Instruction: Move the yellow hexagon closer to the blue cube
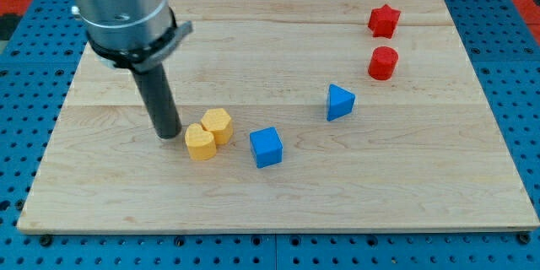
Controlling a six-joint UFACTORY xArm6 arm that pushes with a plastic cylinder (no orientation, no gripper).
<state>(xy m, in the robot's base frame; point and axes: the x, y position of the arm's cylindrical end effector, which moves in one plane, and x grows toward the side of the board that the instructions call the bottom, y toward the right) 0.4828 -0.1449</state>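
The yellow hexagon (218,125) sits on the wooden board (278,194) left of centre. A second yellow block (200,143), heart-shaped, touches it on its lower left. The blue cube (267,147) lies a short gap to the right of both yellow blocks. My tip (170,134) rests on the board just left of the second yellow block, close to it or touching it. The dark rod rises from there to the arm's grey cylinder at the view's top left.
A blue triangular block (339,102) lies right of centre. A red star (383,20) and a red cylinder (382,63) sit at the view's upper right. A blue pegboard (523,67) surrounds the board.
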